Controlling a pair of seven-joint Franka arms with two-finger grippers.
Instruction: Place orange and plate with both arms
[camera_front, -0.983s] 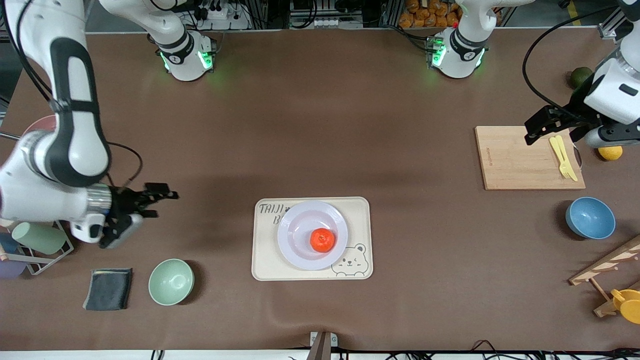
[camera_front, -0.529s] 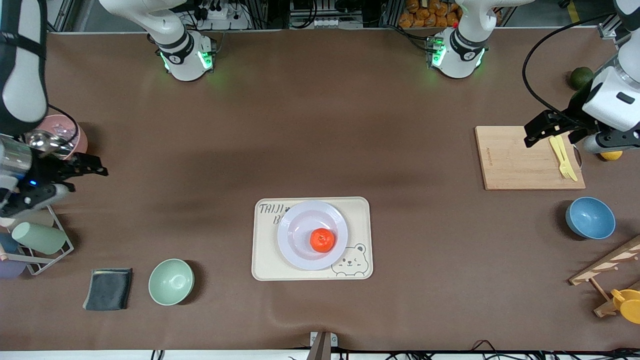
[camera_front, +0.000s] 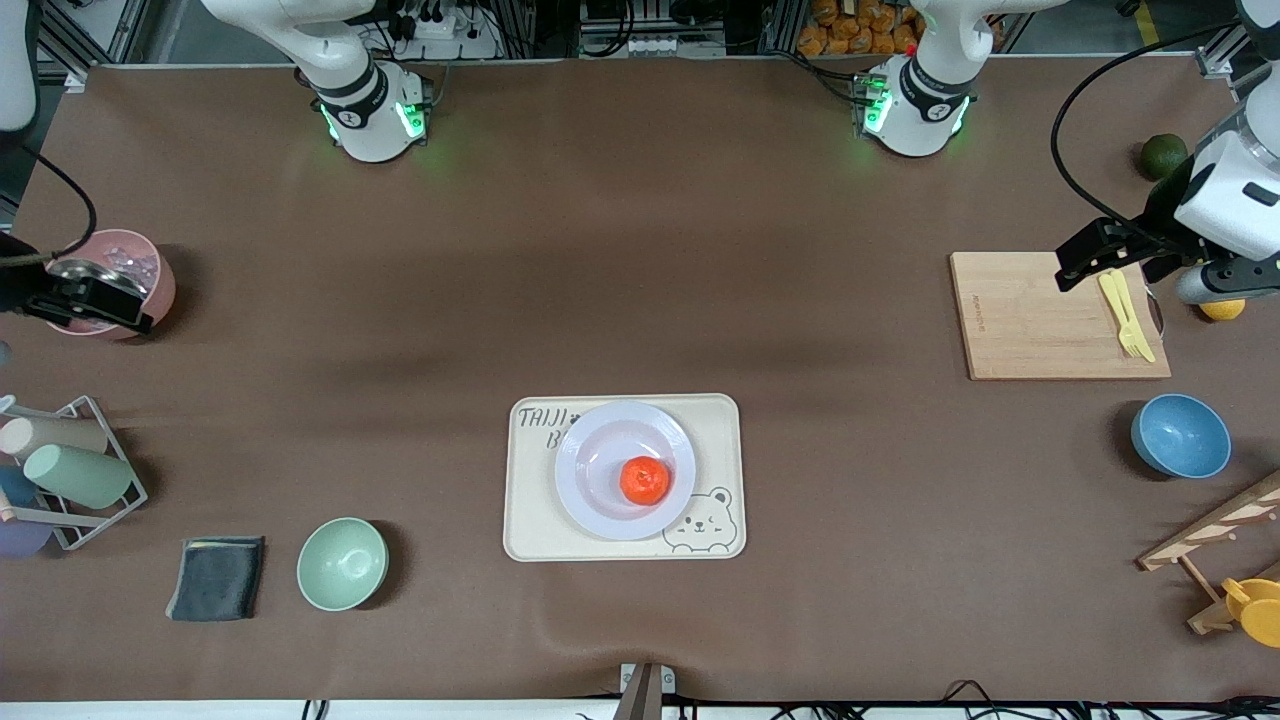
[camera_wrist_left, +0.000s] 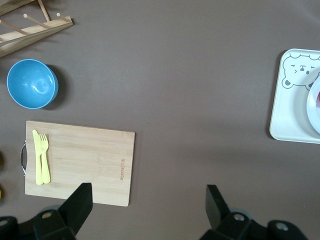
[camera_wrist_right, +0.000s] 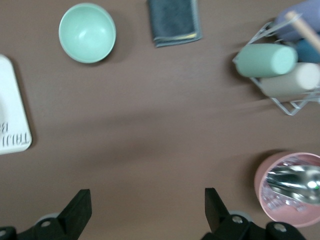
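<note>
Orange (camera_front: 645, 480) was found resting on plate (camera_front: 625, 470), well apart from both hands. Right hand (camera_wrist_right: 145, 212) had been pulled back over the pink bowl (camera_front: 112, 283), left hand (camera_wrist_left: 147, 207) over the board (camera_front: 1058, 315); both spread, empty. Placement probably finished.

2 white arms (camera_front: 345, 75), green-lit bases, black cables, black tools.

The cream rectangular tray (camera_front: 530, 520) with a drawn bear in one corner bears the dark hand-lettered word "TAIJI" with a "B" beneath it partly covered by the round pale lavender plate (camera_front: 585, 497), while the bamboo cutting board's (camera_front: 1040, 330) small burned-in mark is unreadable
</note>
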